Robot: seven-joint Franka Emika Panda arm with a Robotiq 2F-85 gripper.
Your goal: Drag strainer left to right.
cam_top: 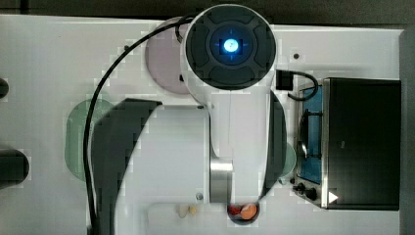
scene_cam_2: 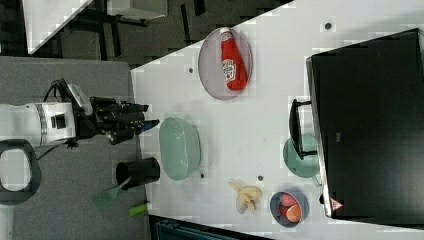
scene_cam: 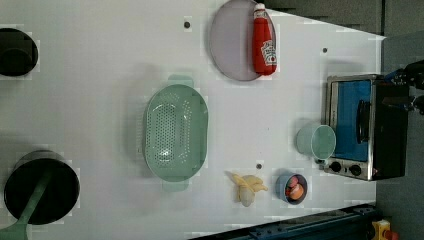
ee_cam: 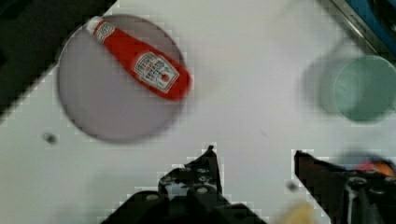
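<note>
The strainer [scene_cam: 175, 132] is a pale mint-green oval colander with a holed base, standing upright mid-table in the left view. In the top view my arm covers most of it and a strip of the strainer [cam_top: 77, 142] shows at the top view's left. In the right view the strainer [scene_cam_2: 179, 148] sits near the table edge, and my gripper [scene_cam_2: 150, 123] hovers high above the table, well apart from it. In the wrist view my gripper [ee_cam: 257, 163] is open, with bare table between the fingers [ee_cam: 208, 169] from well above.
A ketchup bottle [scene_cam: 263, 40] lies on a grey plate [scene_cam: 232, 45]. A toaster oven [scene_cam: 360, 125] stands at the left view's right, a mint cup [scene_cam: 317, 141] beside it. A banana [scene_cam: 247, 186], a fruit bowl [scene_cam: 294, 187] and a black pot [scene_cam: 42, 185] are nearby.
</note>
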